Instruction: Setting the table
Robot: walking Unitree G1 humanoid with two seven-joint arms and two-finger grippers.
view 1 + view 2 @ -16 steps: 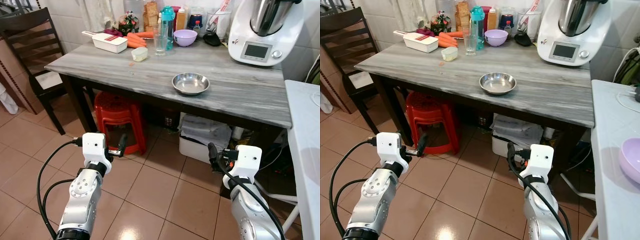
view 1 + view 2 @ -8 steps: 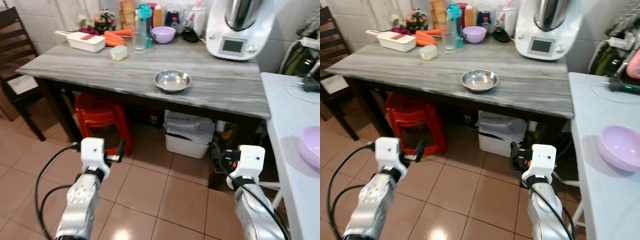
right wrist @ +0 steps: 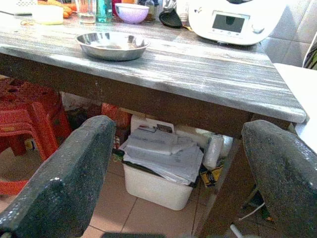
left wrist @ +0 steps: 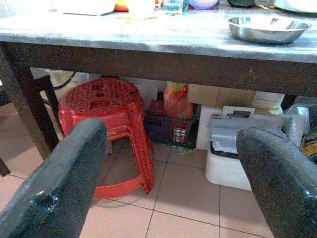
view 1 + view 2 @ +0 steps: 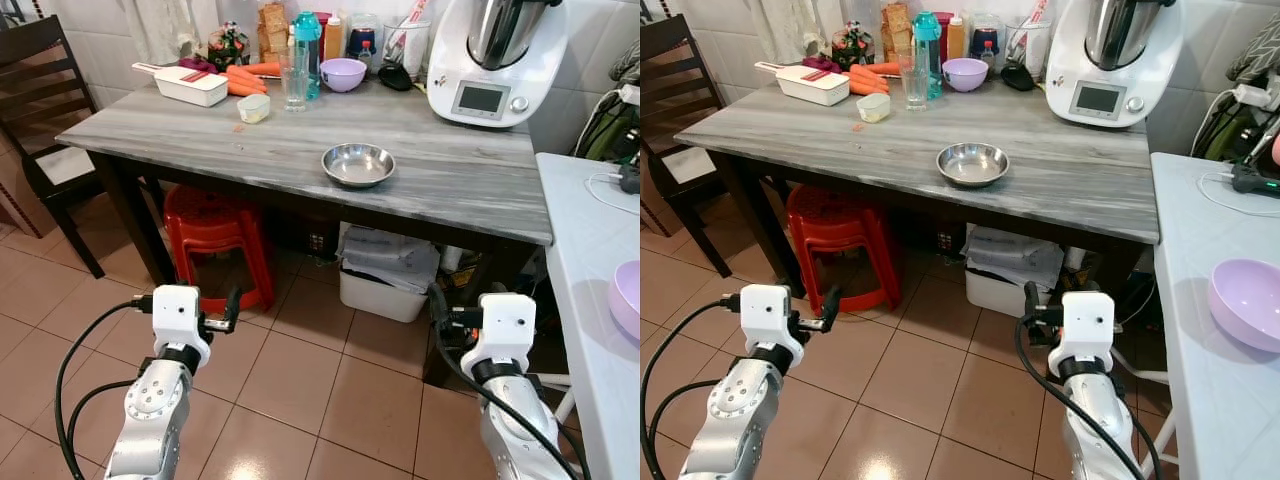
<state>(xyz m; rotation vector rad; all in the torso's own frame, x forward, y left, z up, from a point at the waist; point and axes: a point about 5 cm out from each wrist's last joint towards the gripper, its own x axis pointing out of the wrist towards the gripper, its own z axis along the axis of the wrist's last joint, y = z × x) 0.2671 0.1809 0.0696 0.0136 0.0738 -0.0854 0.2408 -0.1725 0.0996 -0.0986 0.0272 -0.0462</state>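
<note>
Your view swung back left; both hands, left hand (image 5: 232, 303) and right hand (image 5: 437, 306), released, low; steel bowl (image 5: 358, 164) on bench (image 5: 200, 140) untouched

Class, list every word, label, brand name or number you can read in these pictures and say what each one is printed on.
None can be read.
Screen of the white kitchen machine: too small and blurred.
Labels on the bottles at the back of the table: too small.
Sticker on the dark crate under the table: blurred marks only.
</note>
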